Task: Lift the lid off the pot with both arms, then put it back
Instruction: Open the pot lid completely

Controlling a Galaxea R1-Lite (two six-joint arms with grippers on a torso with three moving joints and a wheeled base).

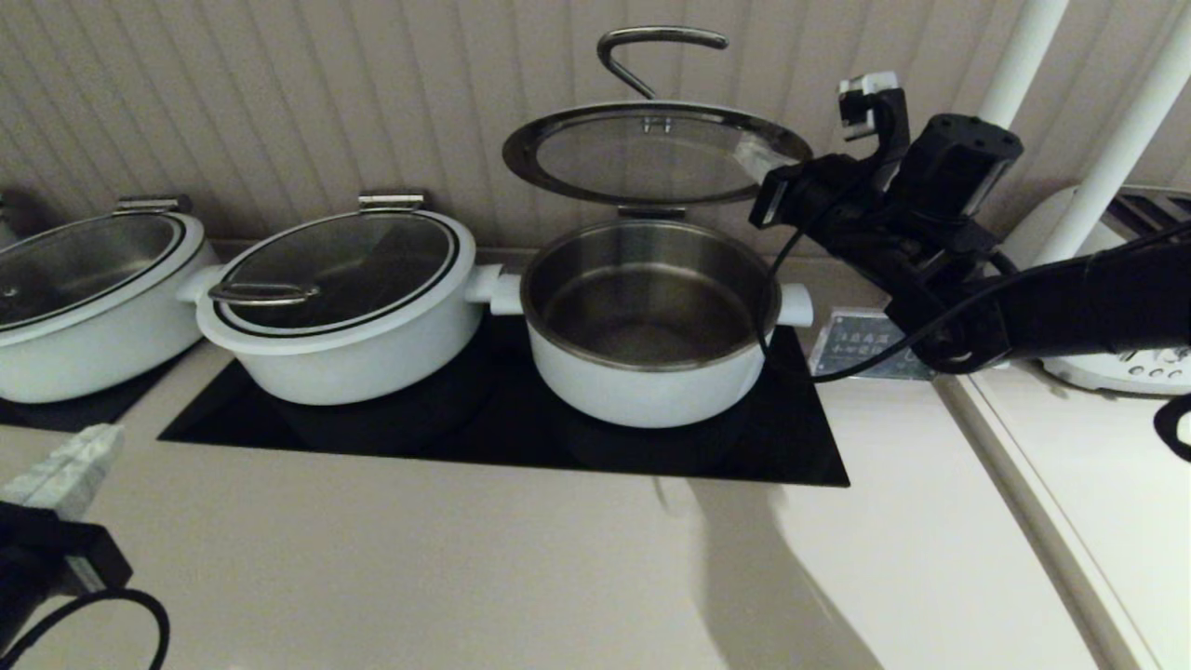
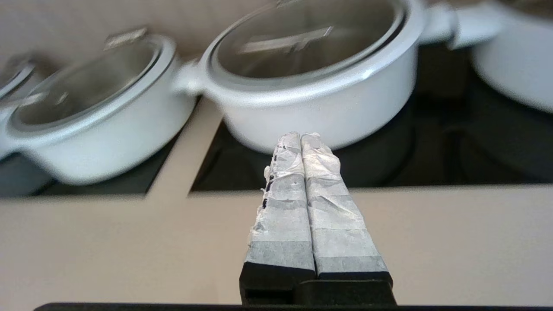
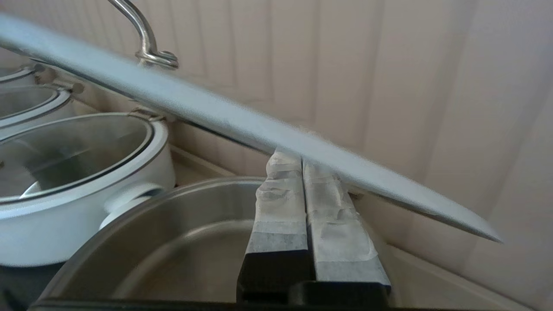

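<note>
One glass lid is held raised above the open pot, propped by the closed right gripper. The left gripper, jaws pressed together and empty, is moving low over the counter.

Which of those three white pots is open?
The rightmost pot: its glass lid hovers above it, propped by the right gripper. The other two stay covered.
</note>
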